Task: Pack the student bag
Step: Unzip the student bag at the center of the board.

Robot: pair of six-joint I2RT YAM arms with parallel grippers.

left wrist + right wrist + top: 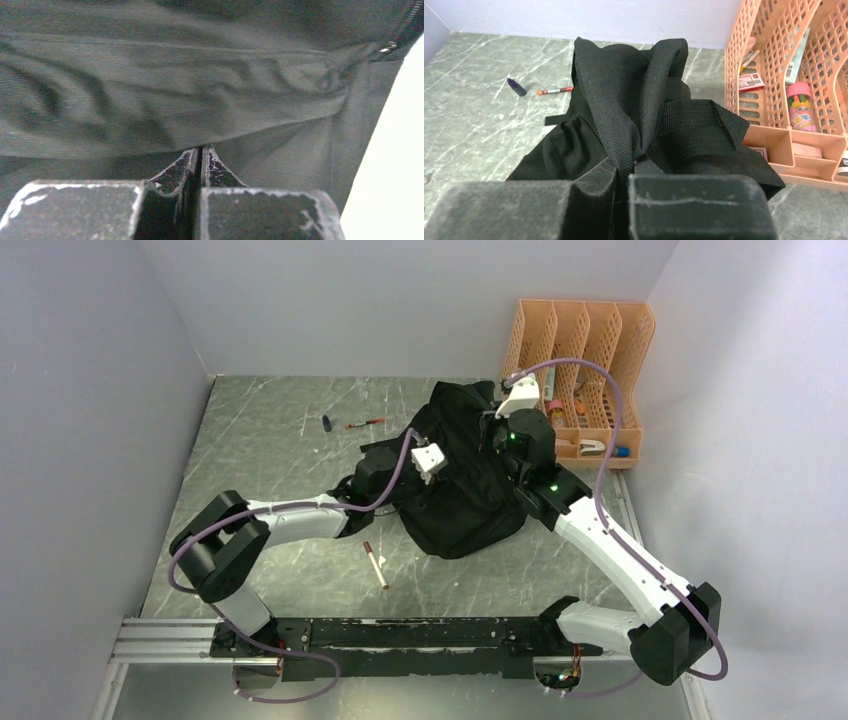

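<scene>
Blurred and too close across the left wrist view: student bag point(200, 90) cloth, panel not tellable. Cut off at 1 o'clock there: zipper point(406, 22). Cannot tell whether left end effector point(201, 159) pinches cloth; tips buried in folds from above. Swallowed by fabric: tips of right end effector point(624, 172). Cropped at 3 o'clock: file organiser point(774, 65), labels unreadable. Too small to name, 11 o'clock on desk point(260, 440): small dark thing point(326, 423).

An orange file organiser point(590, 335) stands far right; a white marker point(376, 565) lies on the marble table point(270, 440)
</scene>
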